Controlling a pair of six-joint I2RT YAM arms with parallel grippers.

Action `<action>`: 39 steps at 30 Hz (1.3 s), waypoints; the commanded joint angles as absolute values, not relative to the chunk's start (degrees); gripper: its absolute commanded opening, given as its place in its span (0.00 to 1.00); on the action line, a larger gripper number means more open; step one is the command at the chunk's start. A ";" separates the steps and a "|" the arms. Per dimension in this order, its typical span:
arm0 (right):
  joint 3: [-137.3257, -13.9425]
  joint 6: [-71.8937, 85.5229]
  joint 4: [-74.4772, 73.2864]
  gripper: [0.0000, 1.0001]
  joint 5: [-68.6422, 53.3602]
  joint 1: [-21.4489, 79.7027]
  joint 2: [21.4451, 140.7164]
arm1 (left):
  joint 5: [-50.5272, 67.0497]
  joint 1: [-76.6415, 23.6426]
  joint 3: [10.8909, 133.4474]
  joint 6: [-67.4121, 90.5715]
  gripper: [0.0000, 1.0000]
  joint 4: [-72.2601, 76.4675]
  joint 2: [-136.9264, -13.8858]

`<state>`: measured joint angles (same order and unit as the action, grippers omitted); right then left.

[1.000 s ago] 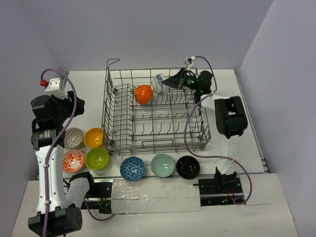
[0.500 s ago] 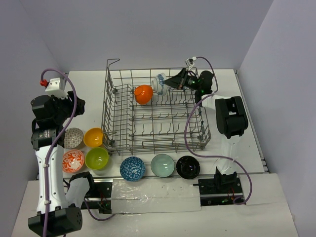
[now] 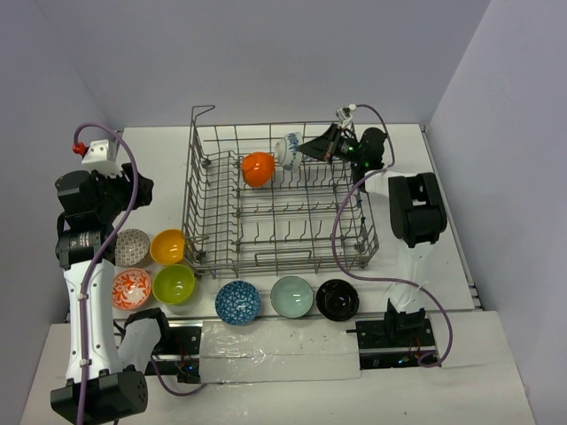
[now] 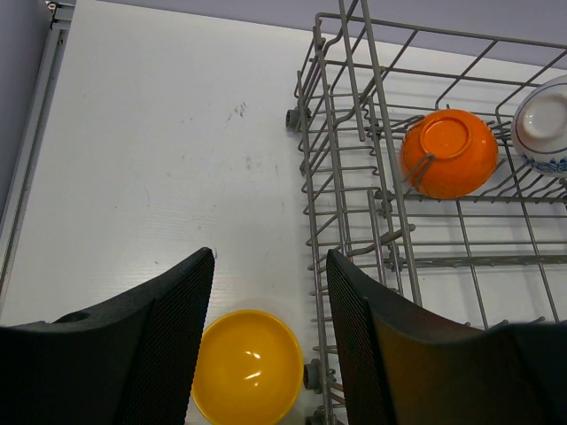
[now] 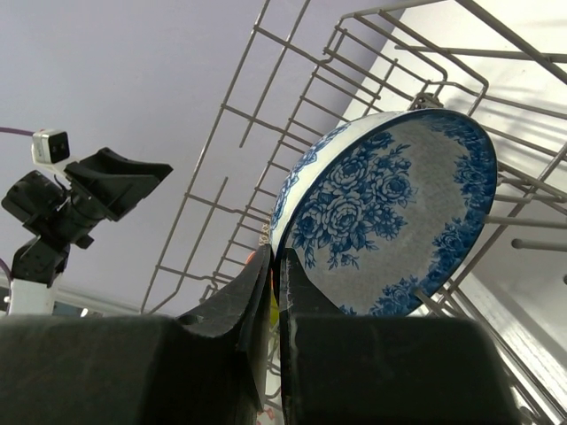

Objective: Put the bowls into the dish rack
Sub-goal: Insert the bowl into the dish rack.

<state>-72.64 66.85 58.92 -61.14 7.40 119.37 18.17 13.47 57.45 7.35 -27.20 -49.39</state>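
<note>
Rack [image 3: 275, 204] on bench [image 3: 159, 150] holds an orange bowl [image 3: 257, 169] on edge in its far row; other bowls [image 3: 292, 296] sit along its left and near sides. Left wrist: left gripper [image 4: 270, 336] jaws apart, empty, above a yellow bowl [image 4: 247, 365]. Right wrist: right gripper [image 5: 273, 266] clamped on the rim of a blue-flowered bowl [image 5: 390, 221], among the rack wires.

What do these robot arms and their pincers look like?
The left arm and right arm are white tubes joined by chunky black joints, each trailed by a looping purple cable. The left gripper and right gripper each have two black fingers; the left's inner faces look finely ribbed.
</note>
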 commanded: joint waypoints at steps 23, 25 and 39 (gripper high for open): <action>-74.62 49.75 38.24 0.06 -62.40 3.34 118.21 | 20.30 13.89 57.39 7.91 0.60 -25.05 -48.60; -74.88 49.75 38.06 0.07 -62.49 3.43 118.30 | 20.13 13.89 57.22 7.91 0.60 -25.14 -48.43; -78.65 40.27 22.55 0.22 -60.21 3.43 116.37 | 20.30 13.89 57.13 7.82 0.60 -25.22 -47.99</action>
<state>-75.46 46.94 31.46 -63.40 4.45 118.93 19.22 13.58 57.43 7.35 -27.20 -49.25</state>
